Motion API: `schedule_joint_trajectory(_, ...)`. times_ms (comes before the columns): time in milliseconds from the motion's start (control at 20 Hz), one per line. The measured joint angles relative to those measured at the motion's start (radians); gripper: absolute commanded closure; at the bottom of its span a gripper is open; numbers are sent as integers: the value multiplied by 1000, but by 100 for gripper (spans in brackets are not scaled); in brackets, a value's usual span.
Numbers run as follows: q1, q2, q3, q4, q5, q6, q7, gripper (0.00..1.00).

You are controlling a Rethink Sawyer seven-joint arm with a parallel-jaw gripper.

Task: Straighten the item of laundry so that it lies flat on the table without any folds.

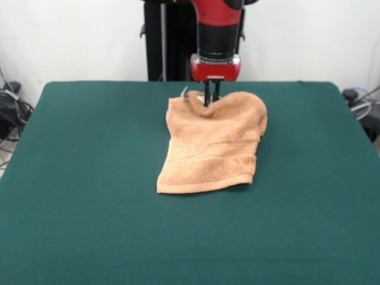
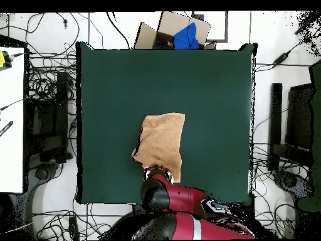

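Claw (image 1: 211, 100) pinched on the towel (image 1: 211, 145) at its 12 o'clock edge, towel's folded length running toward 6 o'clock across the table (image 1: 89, 178).

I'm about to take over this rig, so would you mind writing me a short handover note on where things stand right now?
Gripper: down at the towel's far edge, fingers close together and apparently pinching the cloth there.
Towel: near the table's middle, toward the robot's side, bunched and doubled over, with the far edge puckered at the gripper; the near hem lies flat.
Table: nothing else shows on its green top.
Done: an edge looks grasped.
Left: pull the towel open and lay it flat with no folds.
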Motion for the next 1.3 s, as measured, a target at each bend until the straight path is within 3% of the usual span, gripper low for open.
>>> schedule_joint_trajectory(650,12,-67,-1,84,0,0,0,100)
schedule_joint_trajectory(1300,27,-78,-2,89,0,0,0,100)
